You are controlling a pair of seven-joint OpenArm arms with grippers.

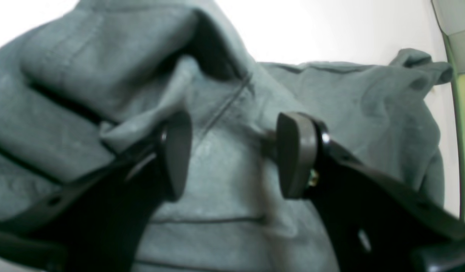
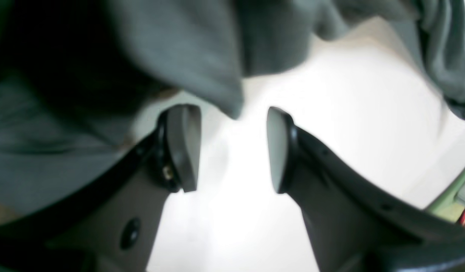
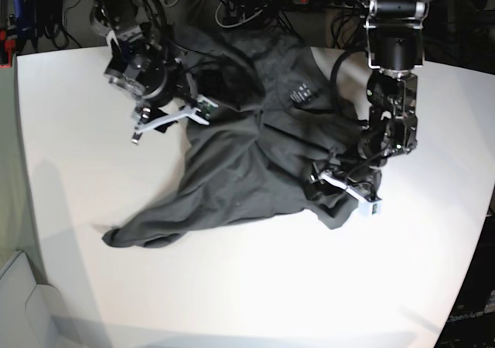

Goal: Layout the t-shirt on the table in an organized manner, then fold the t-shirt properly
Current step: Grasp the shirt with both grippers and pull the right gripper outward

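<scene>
The left gripper is reaching down over the t-shirt at the garment's edge nearest that arm, its wrist bent low toward the surface. Its jaws are standing apart with rumpled cloth beneath and between them, but nothing is being pinched. The right gripper is hanging at the opposite edge of the shirt, angled toward the bare white surface; its jaws are also gaping, with only tabletop showing in the gap and a fold of cloth drooping just above them.

The t-shirt is lying crumpled across the middle of the surface, dark charcoal grey, bunched in heavy folds. Its neck label is facing up toward the far side, and one corner is trailing out toward the near edge.
</scene>
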